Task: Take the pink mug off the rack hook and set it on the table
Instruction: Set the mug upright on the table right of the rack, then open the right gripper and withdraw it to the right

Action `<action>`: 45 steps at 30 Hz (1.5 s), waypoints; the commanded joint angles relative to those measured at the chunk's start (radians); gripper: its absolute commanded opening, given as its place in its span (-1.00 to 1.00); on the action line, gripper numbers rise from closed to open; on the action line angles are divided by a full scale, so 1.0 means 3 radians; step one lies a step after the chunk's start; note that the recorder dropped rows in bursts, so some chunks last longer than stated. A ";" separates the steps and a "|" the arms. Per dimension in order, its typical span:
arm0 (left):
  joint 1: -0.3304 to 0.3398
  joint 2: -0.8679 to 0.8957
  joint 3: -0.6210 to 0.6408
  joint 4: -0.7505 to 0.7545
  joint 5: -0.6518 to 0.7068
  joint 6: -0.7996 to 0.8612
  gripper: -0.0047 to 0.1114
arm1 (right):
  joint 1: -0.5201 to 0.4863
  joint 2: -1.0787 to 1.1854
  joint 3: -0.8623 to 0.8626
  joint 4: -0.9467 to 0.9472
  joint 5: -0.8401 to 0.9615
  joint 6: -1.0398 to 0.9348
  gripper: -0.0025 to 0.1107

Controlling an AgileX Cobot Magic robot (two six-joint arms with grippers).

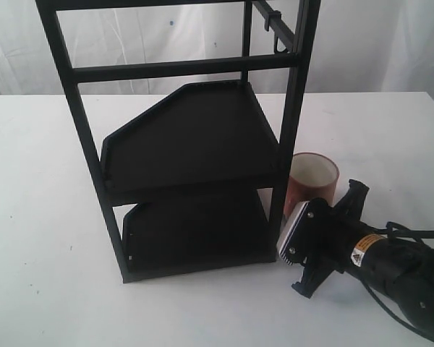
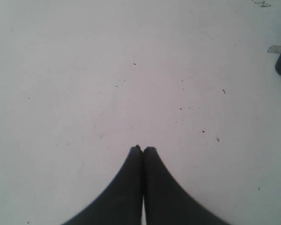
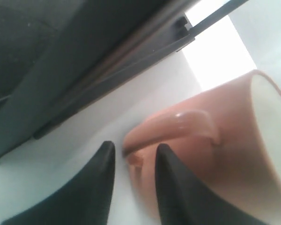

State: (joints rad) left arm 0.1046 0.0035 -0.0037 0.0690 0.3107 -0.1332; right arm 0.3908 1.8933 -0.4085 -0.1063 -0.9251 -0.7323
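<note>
Jaws parted, the right gripper [image 3: 134,149] sits at the handle [image 3: 178,124] of the pink mug [image 1: 315,176], the handle's end in the gap between its fingers [image 3: 96,187]; contact cannot be made out. The mug stands upright on the table [image 1: 50,217], just beside the rack's front leg [image 1: 289,144], while the hook [image 1: 280,43] on the top rail hangs empty. The left gripper [image 2: 143,149], clenched on nothing, hovers over bare table. The likely hazard: a crooked pull-back could snag the handle on a finger, dragging or tipping the mug against the leg.
</note>
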 commanded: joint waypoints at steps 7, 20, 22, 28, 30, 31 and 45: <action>-0.0028 -0.0012 0.0012 -0.0014 0.0054 0.0005 -0.92 | -0.0011 -0.0622 0.0059 0.0012 0.0636 0.0985 -0.44; -0.0028 -0.0012 0.0012 -0.0014 0.0054 0.0005 -0.92 | -0.0011 -0.2041 0.0395 0.0018 0.2506 0.2938 -0.49; -0.0028 -0.0012 0.0012 -0.0014 0.0054 0.0005 -0.92 | -0.0011 -0.2262 0.0395 0.0023 0.2865 0.3049 -0.53; -0.0028 -0.0012 0.0012 -0.0014 0.0054 0.0005 -0.92 | -0.0028 -0.3061 0.0335 0.0040 0.3156 0.3387 -0.87; -0.0028 -0.0012 0.0012 -0.0014 0.0054 0.0005 -0.92 | -0.0132 -0.3313 0.0170 0.0040 0.3171 0.3387 -0.96; -0.0028 -0.0012 0.0012 -0.0014 0.0054 0.0005 -0.92 | -0.0205 -0.3379 0.0072 0.0040 0.3214 0.3387 -0.96; -0.0028 -0.0012 0.0012 -0.0014 0.0054 0.0005 -0.92 | -0.1158 -0.3686 -0.0947 -0.0205 0.4899 0.3318 -0.96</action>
State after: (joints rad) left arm 0.1046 0.0035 -0.0037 0.0690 0.3107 -0.1332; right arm 0.0397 0.8815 -0.7156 -0.2131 0.5286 0.2621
